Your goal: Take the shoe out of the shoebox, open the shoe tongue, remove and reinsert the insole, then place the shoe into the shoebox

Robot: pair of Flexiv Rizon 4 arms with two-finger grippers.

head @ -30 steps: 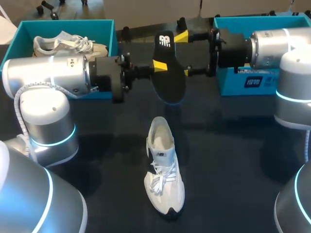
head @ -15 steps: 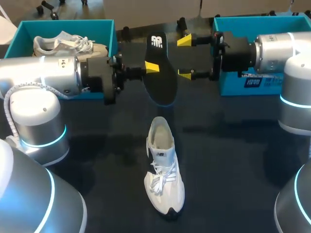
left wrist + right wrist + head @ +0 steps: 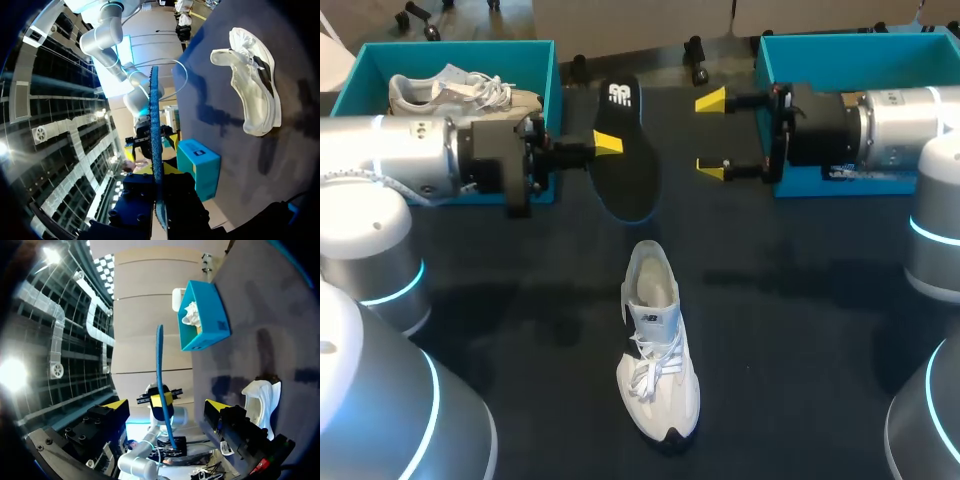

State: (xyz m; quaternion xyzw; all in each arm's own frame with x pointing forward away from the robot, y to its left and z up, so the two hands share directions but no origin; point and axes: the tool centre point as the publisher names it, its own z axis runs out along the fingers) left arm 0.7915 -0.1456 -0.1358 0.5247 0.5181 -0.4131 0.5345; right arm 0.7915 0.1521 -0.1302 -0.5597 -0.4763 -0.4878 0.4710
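Left gripper clamps the insole; right gripper gapes wide, touching nothing. Only the wrist views show its blue underside.

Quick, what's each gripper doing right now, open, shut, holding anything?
The left gripper: shut on the insole, held up off the table.
The right gripper: open, holding nothing.

Two white lace-up sneakers: the near sneaker on the dark table, the far sneaker inside a box; two teal cardboard shoeboxes, the left shoebox and the right shoebox; one black foam insole; two silver robot arms, the left arm and the right arm.
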